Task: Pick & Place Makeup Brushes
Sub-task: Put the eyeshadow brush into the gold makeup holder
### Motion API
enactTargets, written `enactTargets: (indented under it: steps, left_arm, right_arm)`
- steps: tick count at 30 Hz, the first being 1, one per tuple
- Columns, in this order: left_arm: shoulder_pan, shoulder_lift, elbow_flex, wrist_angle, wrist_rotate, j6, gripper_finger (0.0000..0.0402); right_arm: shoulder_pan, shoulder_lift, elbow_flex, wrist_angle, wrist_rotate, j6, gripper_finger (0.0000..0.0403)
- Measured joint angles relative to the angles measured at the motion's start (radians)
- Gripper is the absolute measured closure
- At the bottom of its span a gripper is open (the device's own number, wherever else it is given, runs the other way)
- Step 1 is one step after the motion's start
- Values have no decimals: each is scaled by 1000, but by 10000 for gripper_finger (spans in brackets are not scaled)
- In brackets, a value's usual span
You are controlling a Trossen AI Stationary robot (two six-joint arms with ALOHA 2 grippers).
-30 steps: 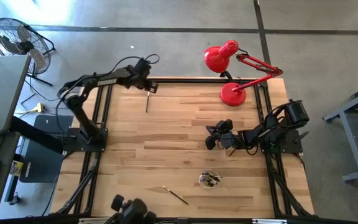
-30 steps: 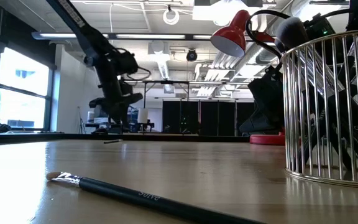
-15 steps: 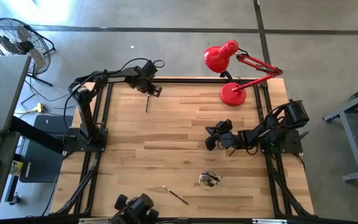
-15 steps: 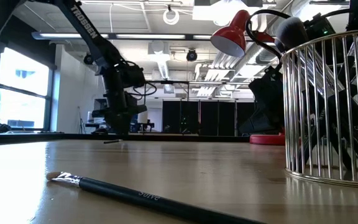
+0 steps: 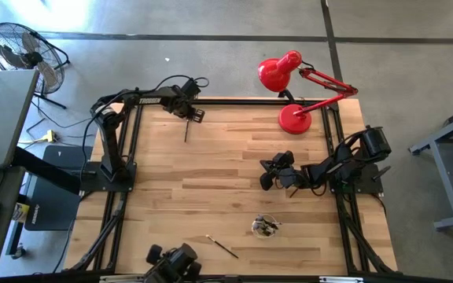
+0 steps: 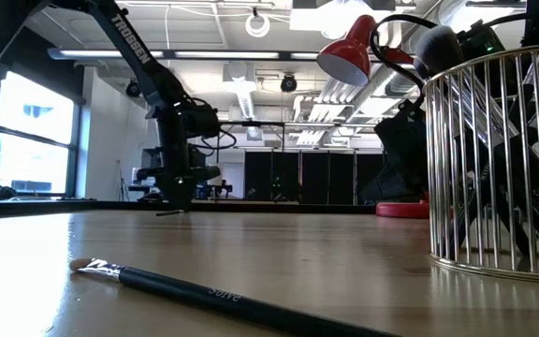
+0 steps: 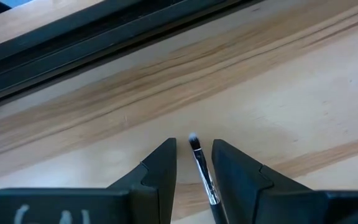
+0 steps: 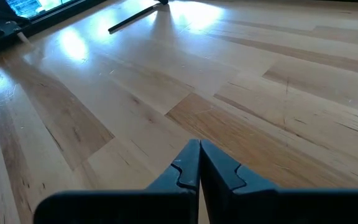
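My left gripper [image 7: 194,163] straddles a makeup brush [image 7: 202,169], fingers parted to close on its handle, seemingly not yet gripping. My right gripper [image 8: 199,163] rests clenched and empty.

Bright, even overhead lighting; ceiling fixtures [image 6: 251,54] glow behind the red lamp [image 6: 349,51]; glare patches whiten the table [image 8: 185,15]; the near wire basket [image 6: 499,159] looks soft, slightly blurred.

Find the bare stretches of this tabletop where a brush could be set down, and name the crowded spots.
Free: the middle boards between the far brush and the wire cup, and the near left corner beside the loose brush. Crowded: the far right corner with the red lamp, around the right end effector, and the far edge under the left end effector.
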Motion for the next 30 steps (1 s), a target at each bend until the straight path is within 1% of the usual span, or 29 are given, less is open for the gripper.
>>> enactTargets:
  steps: [3,5,7,9,11,18,19,25,30]
  left_arm:
    - [0,1,-1,8,-4,1,301]
    - [0,1,-1,9,-4,9,315]
    - [0,2,-1,16,-4,26,341]
    - [-2,3,-1,27,-14,42,377]
    - [-13,4,-1,33,-24,54,394]
    - [-62,2,-2,65,8,103,399]
    - [-74,-1,-2,62,31,106,400]
    - [-149,-12,-4,73,76,117,401]
    - [-214,-53,-5,70,78,136,401]
  right_arm:
    - [0,0,0,0,0,0,397]
    - [0,0,0,0,0,0,397]
    - [0,0,0,0,0,0,397]
    - [0,0,0,0,0,0,399]
    - [0,0,0,0,0,0,401]
    - [0,0,0,-8,-3,0,399]
    - [0,0,0,-8,-8,0,399]
    - [1,0,0,-9,-61,1,401]
    - [1,0,0,-31,-79,26,399]
